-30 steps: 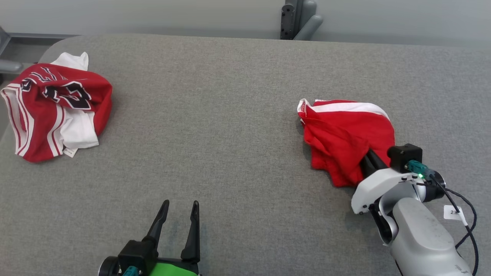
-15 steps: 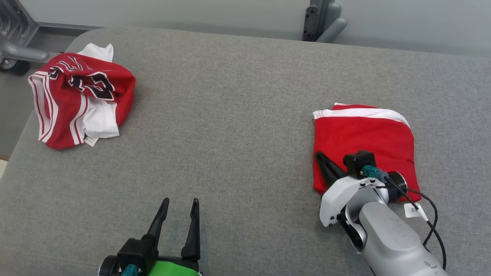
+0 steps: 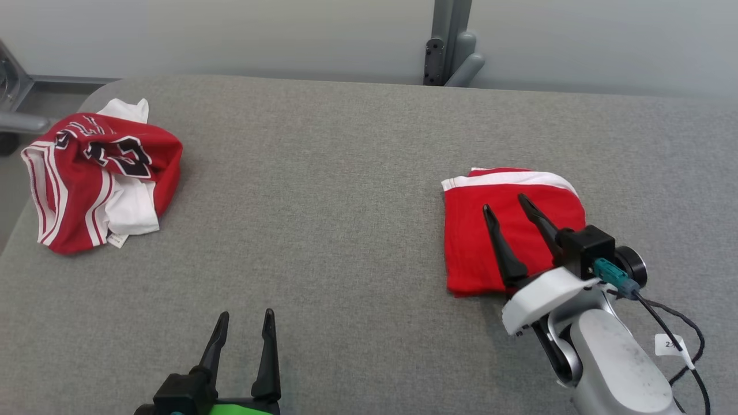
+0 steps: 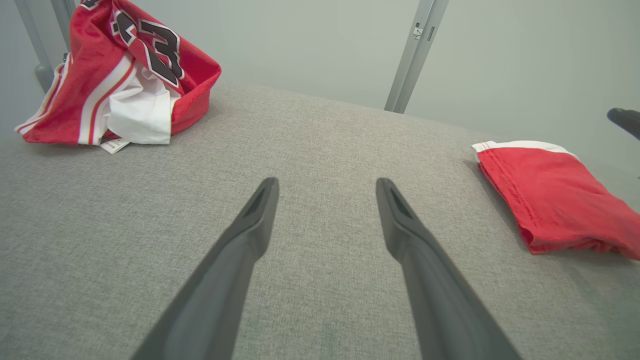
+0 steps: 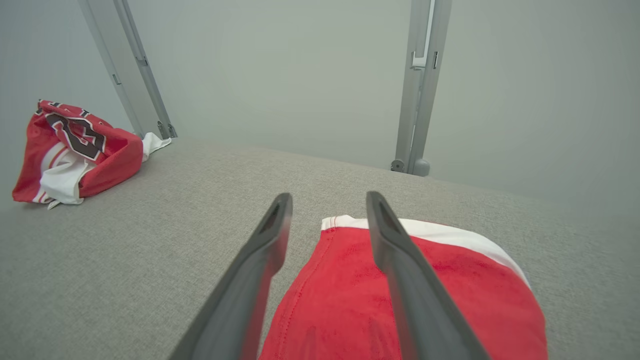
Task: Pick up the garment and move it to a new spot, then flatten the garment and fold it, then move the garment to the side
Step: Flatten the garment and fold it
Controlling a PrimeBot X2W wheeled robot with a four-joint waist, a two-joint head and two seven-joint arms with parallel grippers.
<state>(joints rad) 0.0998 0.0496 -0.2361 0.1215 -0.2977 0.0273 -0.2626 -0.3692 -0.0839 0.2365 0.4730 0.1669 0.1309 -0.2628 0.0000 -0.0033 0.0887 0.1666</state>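
Right gripper (image 3: 504, 203) had released the folded garment (image 3: 467, 259), its jaws now parted and empty above it; placing aside seemed done, retreat next.

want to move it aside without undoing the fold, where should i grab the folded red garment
Probably its near edge, pinching all layers of the folded red garment, with the right gripper coming low from the robot's side: it lies flat, and that edge is closest.
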